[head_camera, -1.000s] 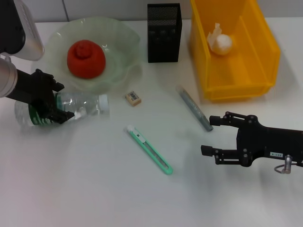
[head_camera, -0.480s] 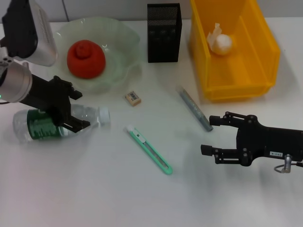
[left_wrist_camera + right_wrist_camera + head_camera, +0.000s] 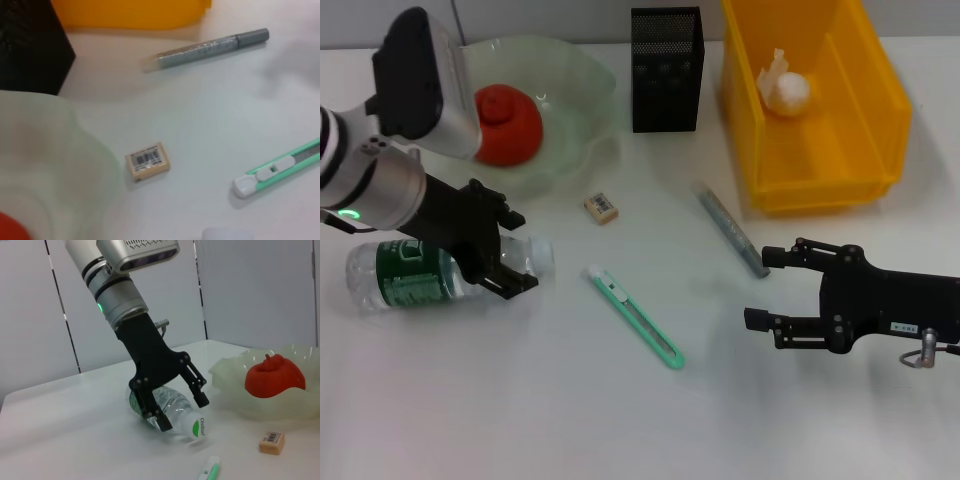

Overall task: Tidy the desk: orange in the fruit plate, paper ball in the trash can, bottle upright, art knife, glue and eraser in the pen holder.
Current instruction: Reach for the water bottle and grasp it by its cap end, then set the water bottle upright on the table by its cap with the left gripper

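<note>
- Left claw [image 3: 500,255]: over the last second it has slid along the lying bottle [image 3: 420,275] from the labelled body toward the neck — its fingers now straddle the clear shoulder near the white cap, spread wide, nothing clamped.
- Bottle: still on its side on the worktop [image 3: 520,410], just in front of the fruit plate [image 3: 580,90]; it has rolled slightly toward me. Judgement: the upright step is not yet done — a re-grip looks needed.
- Right claw [image 3: 758,288]: parked over the worktop, jaws wide, empty, unchanged.
- Completed items: orange [image 3: 508,122] in the fruit plate; paper ball [image 3: 788,90] in the yellow trash can [image 3: 880,110].
- Outstanding: art knife [image 3: 635,315], glue [image 3: 730,228] and eraser [image 3: 601,207] lie on the worktop; pen holder [image 3: 666,70] stands behind them.
- Markings: cap reads roughly "Cestbon"; bottle label is green, text unreadable; eraser carries a barcode.
</note>
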`<control>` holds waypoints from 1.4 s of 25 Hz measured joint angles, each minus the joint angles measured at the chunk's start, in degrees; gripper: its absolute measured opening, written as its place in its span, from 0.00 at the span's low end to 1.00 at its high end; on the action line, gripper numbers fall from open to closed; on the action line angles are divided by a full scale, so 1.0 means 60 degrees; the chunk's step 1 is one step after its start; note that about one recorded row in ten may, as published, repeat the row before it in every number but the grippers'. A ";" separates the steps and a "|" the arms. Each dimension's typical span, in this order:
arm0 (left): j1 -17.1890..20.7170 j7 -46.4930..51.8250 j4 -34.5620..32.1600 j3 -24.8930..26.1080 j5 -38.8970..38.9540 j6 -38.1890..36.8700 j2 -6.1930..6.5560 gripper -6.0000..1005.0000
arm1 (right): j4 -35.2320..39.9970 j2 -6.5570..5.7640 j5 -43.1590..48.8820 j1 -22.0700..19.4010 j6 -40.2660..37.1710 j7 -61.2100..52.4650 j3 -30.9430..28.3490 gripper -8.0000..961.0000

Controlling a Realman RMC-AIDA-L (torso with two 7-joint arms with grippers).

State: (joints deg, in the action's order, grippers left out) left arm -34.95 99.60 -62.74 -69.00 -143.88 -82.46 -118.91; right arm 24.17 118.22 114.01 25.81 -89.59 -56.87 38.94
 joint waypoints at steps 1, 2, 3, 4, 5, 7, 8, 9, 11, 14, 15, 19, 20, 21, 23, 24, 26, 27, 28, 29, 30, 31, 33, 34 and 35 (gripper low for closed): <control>-0.0040 -0.0001 0.0098 -0.0059 0.0012 0.0044 -0.0003 0.82 | 0.0000 0.0000 -0.0001 -0.0003 0.0001 -0.0001 0.0000 0.87; -0.0040 -0.0001 0.0098 -0.0059 0.0012 0.0044 -0.0003 0.82 | 0.0000 0.0000 -0.0002 -0.0009 0.0000 0.0000 0.0000 0.87; -0.0061 -0.0002 0.0184 -0.0217 0.0069 0.0161 -0.0019 0.82 | 0.0000 0.0000 -0.0004 -0.0015 0.0000 -0.0001 0.0000 0.87; -0.0062 -0.0002 0.0198 -0.0267 0.0098 0.0189 -0.0021 0.82 | 0.0000 0.0000 -0.0004 -0.0019 0.0000 0.0000 0.0000 0.87; -0.0062 -0.0003 0.0216 -0.0318 0.0131 0.0216 -0.0021 0.82 | 0.0000 0.0000 -0.0005 -0.0025 -0.0002 -0.0001 0.0000 0.87; -0.0063 -0.0003 0.0246 -0.0413 0.0188 0.0273 -0.0021 0.82 | 0.0005 0.0000 -0.0008 -0.0036 -0.0002 -0.0001 0.0000 0.87; -0.0063 -0.0004 0.0261 -0.0466 0.0194 0.0315 -0.0021 0.82 | 0.0011 0.0000 -0.0010 -0.0043 -0.0003 0.0000 0.0000 0.87; -0.0064 -0.0004 0.0289 -0.0553 0.0198 0.0370 -0.0020 0.82 | 0.0021 0.0000 -0.0011 -0.0056 -0.0004 0.0000 0.0000 0.87; -0.0066 -0.0004 0.0323 -0.0652 0.0198 0.0439 -0.0020 0.82 | 0.0035 0.0000 -0.0014 -0.0076 -0.0005 0.0000 0.0000 0.87; -0.0066 -0.0004 0.0323 -0.0652 0.0198 0.0439 -0.0020 0.82 | 0.0053 0.0000 -0.0017 -0.0106 -0.0025 -0.0001 0.0000 0.87; -0.0077 -0.0004 0.0364 -0.0924 0.0162 0.0626 -0.0016 0.82 | 0.0055 -0.0001 -0.0018 -0.0115 -0.0028 0.0000 -0.0003 0.87; -0.0077 -0.0002 0.0364 -0.1062 0.0127 0.0703 -0.0015 0.62 | 0.0052 -0.0002 -0.0019 -0.0125 -0.0032 0.0000 -0.0012 0.87; -0.0077 -0.0002 0.0364 -0.1062 0.0127 0.0703 -0.0015 0.59 | 0.0047 -0.0007 -0.0019 -0.0129 -0.0036 0.0001 -0.0013 0.87; -0.0078 0.0041 0.0359 -0.1273 0.0067 0.0845 -0.0004 0.57 | 0.0046 -0.0010 -0.0019 -0.0133 -0.0039 0.0000 -0.0017 0.87; -0.0078 0.0053 0.0333 -0.1285 0.0063 0.0845 -0.0001 0.52 | 0.0039 -0.0011 -0.0019 -0.0141 -0.0045 0.0001 -0.0025 0.87; -0.0078 0.0053 0.0333 -0.1285 0.0063 0.0845 -0.0001 0.49 | 0.0034 -0.0012 -0.0019 -0.0144 -0.0047 0.0001 -0.0028 0.87; -0.0033 0.0124 0.0089 -0.1195 0.0147 0.0814 0.0012 0.44 | 0.0021 -0.0015 -0.0019 -0.0154 -0.0051 0.0001 -0.0030 0.87; 0.0004 0.0140 -0.0012 -0.1179 0.0219 0.0774 0.0023 0.44 | 0.0021 -0.0015 -0.0019 -0.0154 -0.0051 0.0001 -0.0030 0.87; 0.0019 0.0146 -0.0055 -0.1174 0.0256 0.0758 0.0027 0.44 | 0.0020 -0.0015 -0.0019 -0.0157 -0.0053 0.0001 -0.0029 0.87; 0.0019 0.0146 -0.0055 -0.1174 0.0256 0.0758 0.0027 0.44 | 0.0020 -0.0016 -0.0019 -0.0158 -0.0053 0.0001 -0.0030 0.87; 0.0107 0.0152 -0.0235 -0.1112 0.0446 0.0690 0.0041 0.44 | 0.0022 -0.0016 -0.0019 -0.0159 -0.0053 0.0001 -0.0030 0.87; 0.0137 0.0155 -0.0321 -0.1011 0.0540 0.0627 0.0047 0.44 | 0.0024 -0.0016 -0.0019 -0.0160 -0.0054 0.0001 -0.0030 0.87; 0.0159 0.0155 -0.0395 -0.0876 0.0627 0.0542 0.0047 0.44 | 0.0030 -0.0016 -0.0019 -0.0169 -0.0054 0.0001 -0.0030 0.87; 0.0159 0.0155 -0.0395 -0.0876 0.0627 0.0542 0.0047 0.44 | 0.0030 -0.0016 -0.0019 -0.0171 -0.0054 0.0001 -0.0030 0.87; 0.0171 0.0156 -0.0453 -0.0684 0.0743 0.0409 0.0049 0.44 | 0.0030 -0.0016 -0.0019 -0.0171 -0.0059 0.0001 -0.0029 0.87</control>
State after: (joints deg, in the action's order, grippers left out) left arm -33.93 100.53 -65.46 -73.11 -139.43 -80.01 -118.62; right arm 24.34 118.12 113.90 24.78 -89.95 -56.86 38.76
